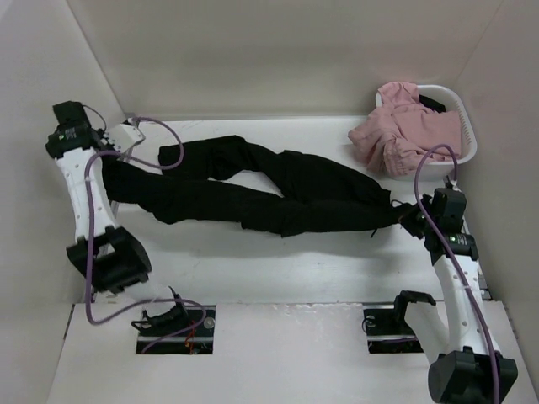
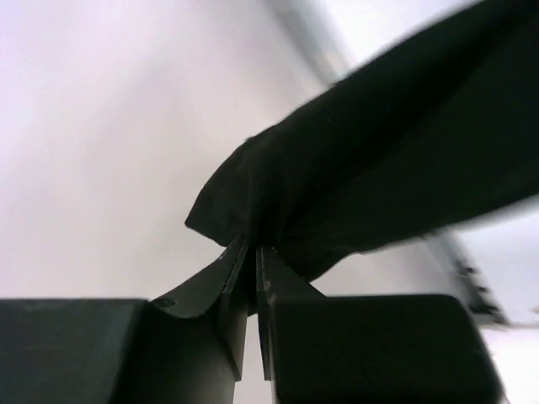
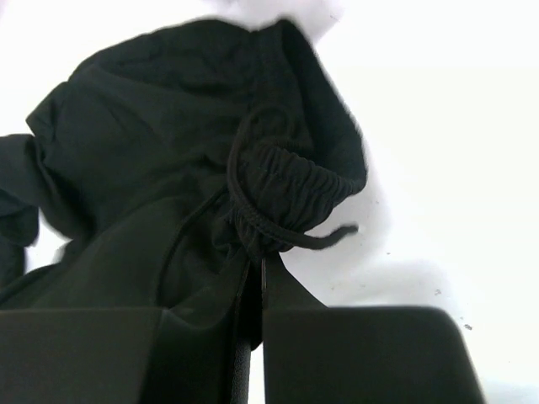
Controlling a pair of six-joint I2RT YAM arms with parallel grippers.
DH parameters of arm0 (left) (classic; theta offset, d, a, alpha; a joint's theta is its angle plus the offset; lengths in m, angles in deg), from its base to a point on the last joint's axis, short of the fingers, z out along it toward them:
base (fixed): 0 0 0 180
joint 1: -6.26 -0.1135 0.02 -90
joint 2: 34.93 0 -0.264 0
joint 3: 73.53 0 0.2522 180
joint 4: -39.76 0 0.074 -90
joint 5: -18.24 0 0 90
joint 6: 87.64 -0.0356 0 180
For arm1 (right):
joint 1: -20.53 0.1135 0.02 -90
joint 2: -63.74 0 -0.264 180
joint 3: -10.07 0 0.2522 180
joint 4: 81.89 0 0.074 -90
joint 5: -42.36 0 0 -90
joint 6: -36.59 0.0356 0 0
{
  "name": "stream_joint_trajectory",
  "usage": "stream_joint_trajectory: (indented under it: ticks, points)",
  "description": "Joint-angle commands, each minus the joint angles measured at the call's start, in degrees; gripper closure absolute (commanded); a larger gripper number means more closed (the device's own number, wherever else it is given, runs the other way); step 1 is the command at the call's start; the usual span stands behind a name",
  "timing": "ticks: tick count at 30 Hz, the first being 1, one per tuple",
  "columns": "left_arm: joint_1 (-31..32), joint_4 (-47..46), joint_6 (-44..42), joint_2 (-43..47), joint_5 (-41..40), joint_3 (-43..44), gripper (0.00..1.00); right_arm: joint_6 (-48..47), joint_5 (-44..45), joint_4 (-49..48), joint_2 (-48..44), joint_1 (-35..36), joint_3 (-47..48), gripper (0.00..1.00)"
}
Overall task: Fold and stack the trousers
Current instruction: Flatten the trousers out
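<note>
The black trousers (image 1: 278, 189) lie stretched across the table from left to right, with the legs pointing left and the waist at the right. My left gripper (image 1: 116, 164) is at the left end and shut on the end of one trouser leg (image 2: 337, 168), which is lifted off the table in the left wrist view. My right gripper (image 1: 408, 217) is at the right end. It is shut on the gathered elastic waistband (image 3: 286, 181), and a loose drawstring (image 3: 320, 240) trails beside it. The other leg (image 1: 210, 156) lies bent at the back.
A white basket (image 1: 466, 135) stands at the back right with a pink garment (image 1: 400, 126) spilling over its rim. White walls close in the table on the left, back and right. Two cable slots (image 1: 173, 324) sit at the near edge by the arm bases.
</note>
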State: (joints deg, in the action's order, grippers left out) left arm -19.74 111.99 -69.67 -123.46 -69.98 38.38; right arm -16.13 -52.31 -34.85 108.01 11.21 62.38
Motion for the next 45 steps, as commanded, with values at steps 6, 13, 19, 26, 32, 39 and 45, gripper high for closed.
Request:
stream_joint_trajectory:
  ticks: [6,13,19,26,32,39,45]
  points:
    - [2.2,24.7,-1.0,-13.9,4.7,12.9,0.96,-2.8,0.1,1.2,-1.6,-1.4,4.4,0.99]
    - [3.4,27.3,-0.8,-20.0,5.2,13.0,0.93,-2.8,-0.3,1.3,-1.0,-2.1,2.7,0.99]
    - [8.5,16.0,19.8,-40.5,7.1,34.9,0.7,-3.6,0.4,0.5,1.5,-1.4,2.9,0.99]
    - [5.0,-0.3,39.1,-33.1,10.8,30.7,0.49,-3.9,-0.3,0.8,-0.6,-0.7,2.4,0.97]
    - [-3.6,-2.6,41.8,-16.1,15.3,4.3,0.44,-2.8,0.2,0.7,-1.8,-0.1,0.7,0.96]
    - [-9.8,-1.3,43.4,-21.1,17.8,-10.2,0.53,-1.9,0.6,0.9,-2.2,-1.5,-1.1,0.93]
    - [-9.0,-7.3,47.2,-24.1,18.5,-10.4,0.51,-0.5,2.6,1.9,-2.0,-1.5,-1.5,0.43]
